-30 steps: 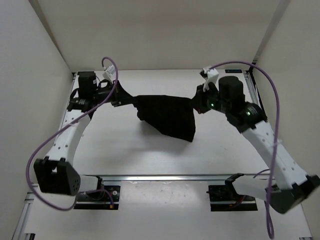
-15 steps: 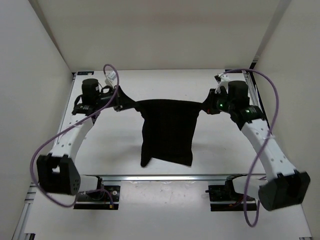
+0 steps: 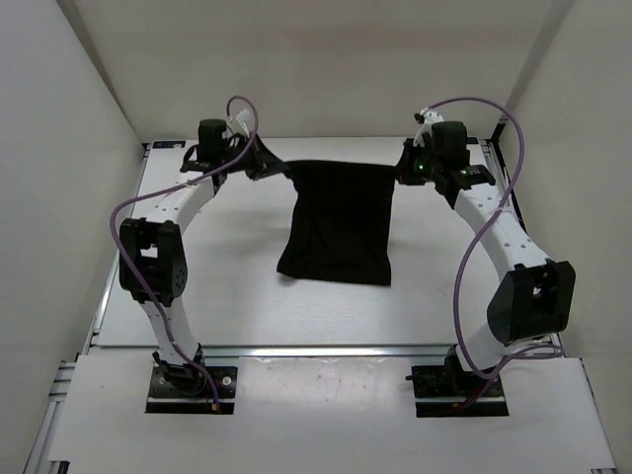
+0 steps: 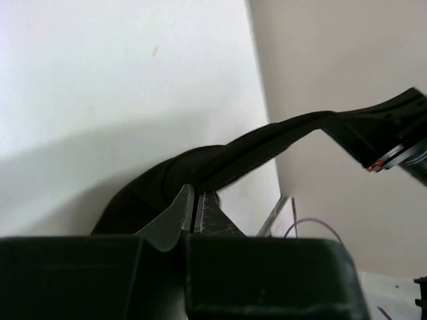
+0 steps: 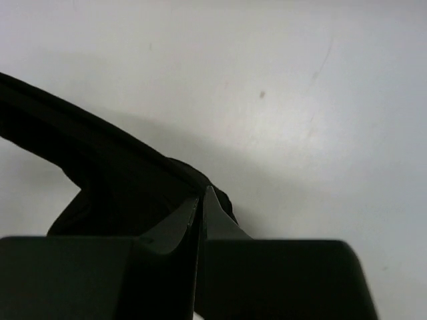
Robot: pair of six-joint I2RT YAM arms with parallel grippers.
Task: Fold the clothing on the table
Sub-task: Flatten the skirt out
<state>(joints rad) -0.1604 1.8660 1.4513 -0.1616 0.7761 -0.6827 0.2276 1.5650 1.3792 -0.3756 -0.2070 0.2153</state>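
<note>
Overhead view of two arms reaching to the far half of the white desk [image 3: 227, 296], with the black clothing [image 3: 341, 222] spread between them. The left end effector [image 3: 261, 164] is clamped on the garment's far-left corner, and the right end effector [image 3: 404, 170] is clamped on its far-right corner. In both wrist views the two fingers are pressed together with dark fabric pinched between their tips. The far edge of the garment runs as a nearly straight, taut band from one end effector to the other, close to the back of the desk. From that band the rest of the fabric extends toward the arm bases as a roughly rectangular panel. Its near hem lies around the middle of the desk, slightly uneven, with the right corner a little nearer the bases. The garment sits about midway between the desk's left and right sides. A purple cable [image 3: 126, 211] loops along each arm.
</note>
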